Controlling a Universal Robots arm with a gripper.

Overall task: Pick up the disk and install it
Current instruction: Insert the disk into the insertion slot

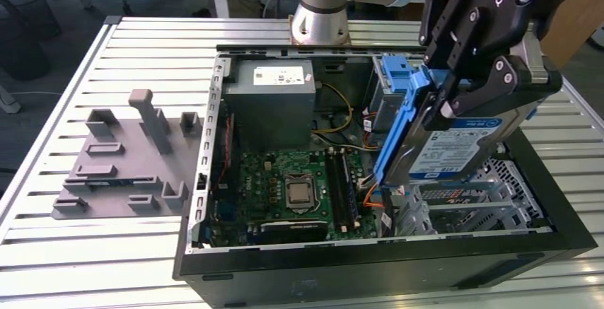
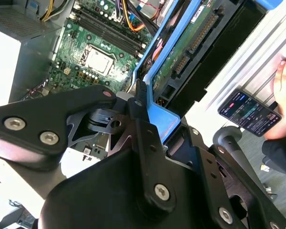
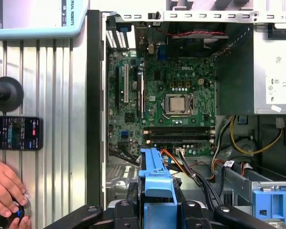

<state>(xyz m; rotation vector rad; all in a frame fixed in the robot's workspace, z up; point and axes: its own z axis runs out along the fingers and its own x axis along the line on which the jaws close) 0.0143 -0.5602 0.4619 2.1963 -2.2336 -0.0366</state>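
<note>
In the exterior view my gripper (image 1: 472,104) is shut on the disk (image 1: 455,152), a grey drive with a white and blue label in a blue carrier frame (image 1: 397,136). It hangs on edge, tilted, over the metal drive cage (image 1: 472,206) at the exterior view's right of the open computer case (image 1: 378,256). The second wrist view shows the disk's green circuit-board side (image 2: 190,40) between my fingers (image 2: 139,98). The carrier frame (image 3: 157,183) also sits in the gripper (image 3: 157,212) in the first wrist view.
Inside the case lie the motherboard (image 1: 293,182), a grey power supply box (image 1: 269,90), loose cables (image 1: 344,121) and another blue carrier (image 1: 397,68). A grey fixture (image 1: 123,167) sits at the exterior view's left. A person's hand (image 3: 5,188) and a phone (image 3: 14,133) are beside the case.
</note>
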